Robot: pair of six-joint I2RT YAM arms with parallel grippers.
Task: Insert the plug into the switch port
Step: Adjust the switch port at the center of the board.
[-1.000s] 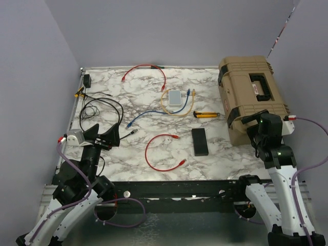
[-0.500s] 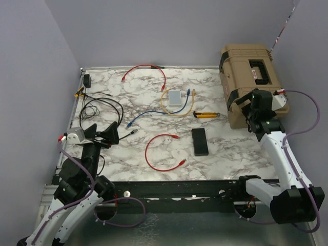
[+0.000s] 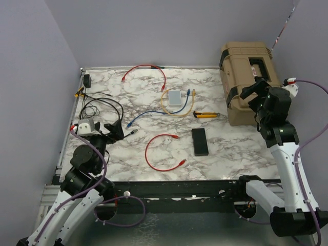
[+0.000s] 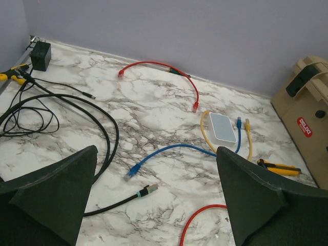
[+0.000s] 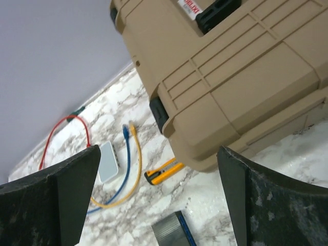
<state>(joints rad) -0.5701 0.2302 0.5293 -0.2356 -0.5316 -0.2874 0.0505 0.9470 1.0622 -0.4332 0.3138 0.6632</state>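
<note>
The switch (image 3: 200, 141) lies flat on the marble tabletop (image 3: 233, 154), near the front and a bit right of the middle. A looped red cable (image 3: 146, 152) lies just left of it, not touching. The left pincer (image 4: 156, 151) is wide open and holds nothing, and the right pincer (image 5: 158, 148) is wide open and empty too, up by the big tan case (image 3: 246, 66).
</note>
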